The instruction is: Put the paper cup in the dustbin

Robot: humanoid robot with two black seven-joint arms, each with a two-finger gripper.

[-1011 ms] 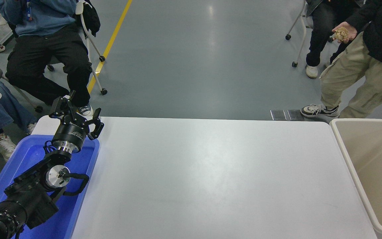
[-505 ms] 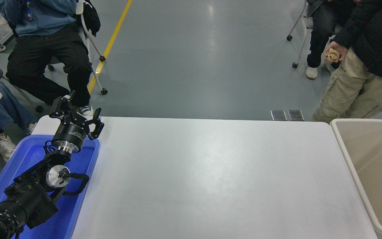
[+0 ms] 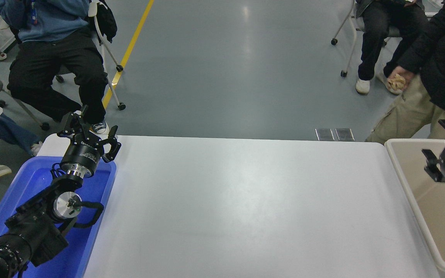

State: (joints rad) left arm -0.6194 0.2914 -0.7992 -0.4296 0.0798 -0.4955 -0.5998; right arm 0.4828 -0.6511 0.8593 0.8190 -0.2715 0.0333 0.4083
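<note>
With no paper cup in view, my right gripper (image 3: 440, 148) hangs over the dustbin (image 3: 396, 162), seemingly open and empty, and hunting blindly could knock its rim.

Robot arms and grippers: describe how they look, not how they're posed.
Both arms are black. The left arm has blocky matte segments, a round silver joint cap, a silver ring behind the wrist, a black cable looping alongside, and small white lettering on the cylindrical wrist. The left gripper has jointed black fingers. The right gripper shows similar black linkages at the picture's edge.
</note>
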